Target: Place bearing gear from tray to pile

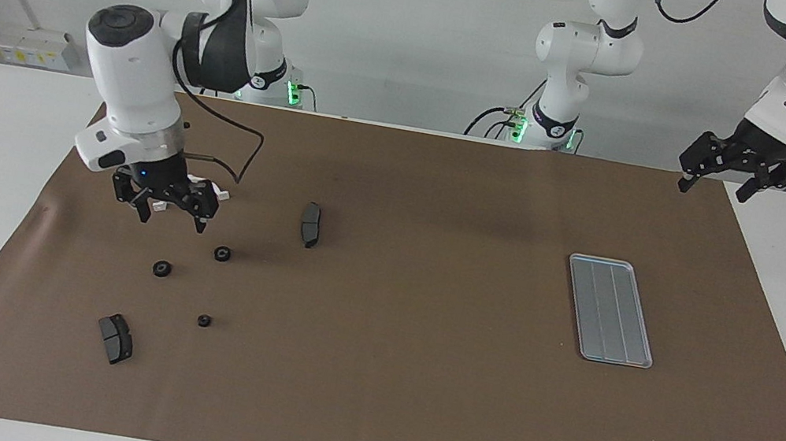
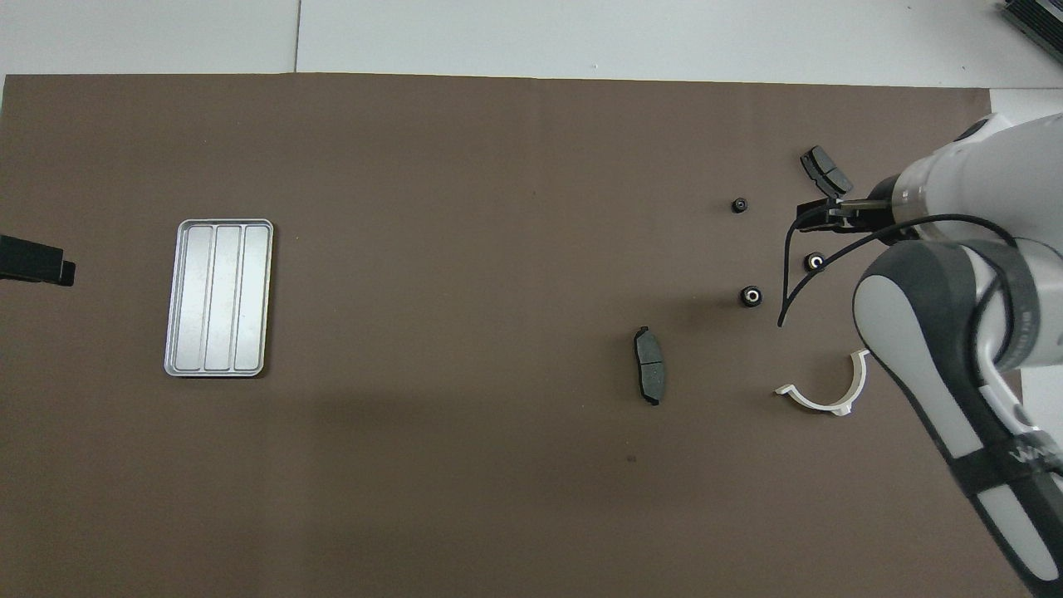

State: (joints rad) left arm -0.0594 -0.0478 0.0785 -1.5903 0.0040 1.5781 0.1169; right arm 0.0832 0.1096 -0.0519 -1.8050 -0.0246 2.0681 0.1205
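The right gripper [image 1: 169,211] hung with fingers spread and empty above the gears, the bearing gear [image 1: 222,253] lay on the brown mat among the pile, and the left gripper [image 1: 740,171] waited open near the empty tray [image 1: 609,310].

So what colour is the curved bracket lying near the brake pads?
White; the half-ring bracket shows best in the overhead view, against the brown mat.

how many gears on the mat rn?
3, all loose by the brake pads at the right arm's end: one nearest the robots, one midway, one farthest. Tray empty.
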